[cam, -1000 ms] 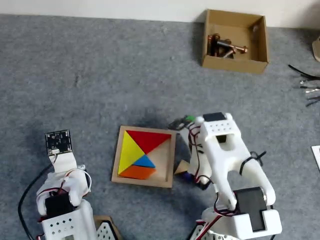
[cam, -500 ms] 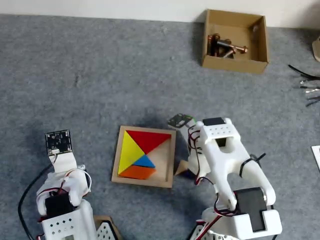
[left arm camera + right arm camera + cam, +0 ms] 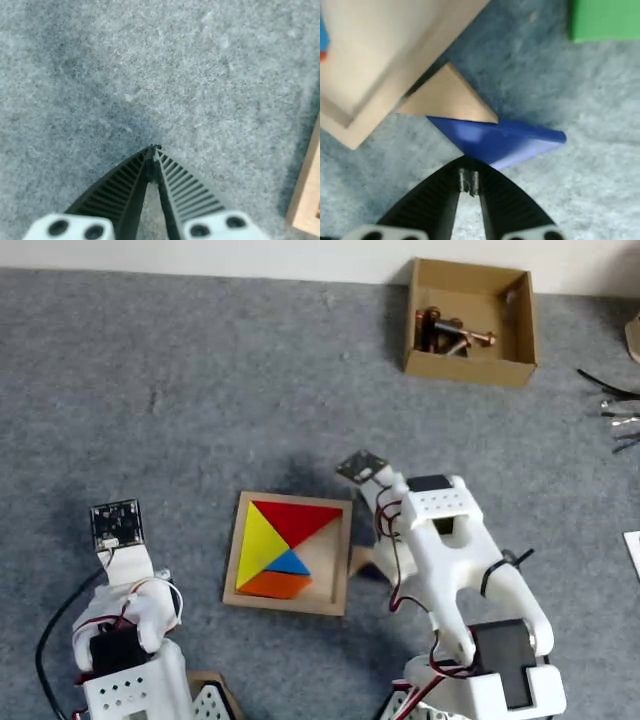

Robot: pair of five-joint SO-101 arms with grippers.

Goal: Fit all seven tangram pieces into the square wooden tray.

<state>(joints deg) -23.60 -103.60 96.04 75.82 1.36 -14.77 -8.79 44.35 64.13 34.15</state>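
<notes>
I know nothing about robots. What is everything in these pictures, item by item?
wooden tray: one, light wood, mid-carpet
pieces in tray: four: red triangle, yellow triangle, blue triangle, orange piece
tan triangle: one, against the tray's outer edge
dark blue piece: one, touching the tan triangle
green piece: one, on the carpet
cardboard box: one, brown, far right, holding copper-coloured metal parts
cables: black, right edge
carpet: grey
left arm: white, jaws shut over carpet
right arm: white, jaws shut by the dark blue piece
</notes>
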